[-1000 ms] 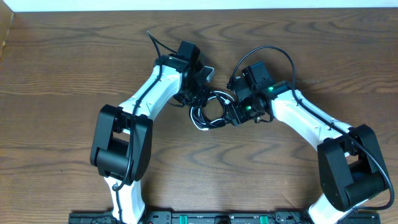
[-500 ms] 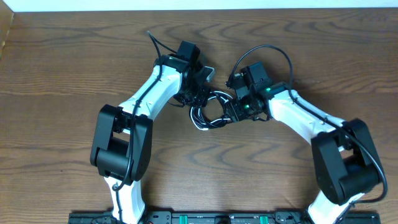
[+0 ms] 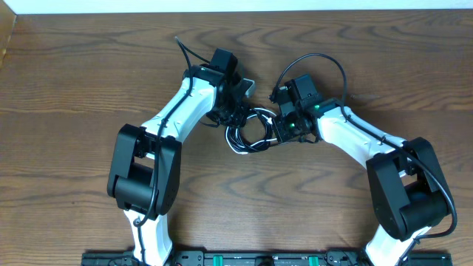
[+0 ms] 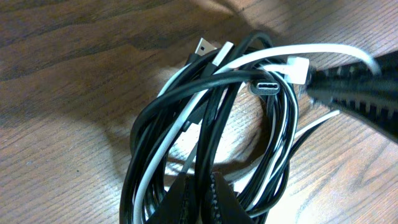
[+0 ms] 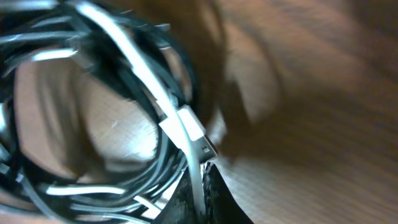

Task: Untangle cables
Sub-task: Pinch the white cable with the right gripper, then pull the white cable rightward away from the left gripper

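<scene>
Barely begun: the black cable [image 4: 214, 121] and white cable [image 4: 311, 50] lie in one knotted coil on the table [image 4: 62, 93]. Left claw [image 4: 208, 190] pinches black, right claw [image 5: 202, 186] white; separation remains.

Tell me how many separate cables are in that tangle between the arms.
2. The white cable and the black cable are looped through each other in a single coil. The overlapping loops could hide another strand.
</scene>
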Controlling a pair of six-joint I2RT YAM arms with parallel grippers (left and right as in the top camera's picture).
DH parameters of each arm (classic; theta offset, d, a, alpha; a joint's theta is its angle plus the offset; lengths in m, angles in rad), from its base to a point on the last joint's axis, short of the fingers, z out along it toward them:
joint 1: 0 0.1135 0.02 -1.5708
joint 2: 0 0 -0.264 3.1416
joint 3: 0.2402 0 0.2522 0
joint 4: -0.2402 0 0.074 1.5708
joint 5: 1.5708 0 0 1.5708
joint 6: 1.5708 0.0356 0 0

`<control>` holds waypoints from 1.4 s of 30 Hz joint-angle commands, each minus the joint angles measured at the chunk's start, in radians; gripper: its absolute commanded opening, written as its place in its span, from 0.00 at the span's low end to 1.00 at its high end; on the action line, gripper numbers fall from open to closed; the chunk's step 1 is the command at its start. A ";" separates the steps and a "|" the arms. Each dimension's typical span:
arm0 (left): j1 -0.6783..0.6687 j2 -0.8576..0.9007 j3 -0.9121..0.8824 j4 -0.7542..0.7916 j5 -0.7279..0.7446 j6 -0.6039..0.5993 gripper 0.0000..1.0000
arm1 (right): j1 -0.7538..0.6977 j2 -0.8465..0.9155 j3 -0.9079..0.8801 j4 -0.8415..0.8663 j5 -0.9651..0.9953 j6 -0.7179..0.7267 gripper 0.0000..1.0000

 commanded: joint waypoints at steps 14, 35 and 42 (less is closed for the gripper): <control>0.000 -0.030 0.000 0.000 -0.066 0.007 0.08 | -0.260 -0.115 0.034 -0.110 0.391 0.216 0.01; 0.128 -0.030 0.000 0.021 -0.126 0.011 0.08 | -0.391 -0.606 0.037 -0.222 0.392 0.167 0.01; 0.147 -0.030 0.000 0.029 -0.188 0.011 0.08 | -0.391 -0.694 0.099 -0.304 0.436 0.162 0.01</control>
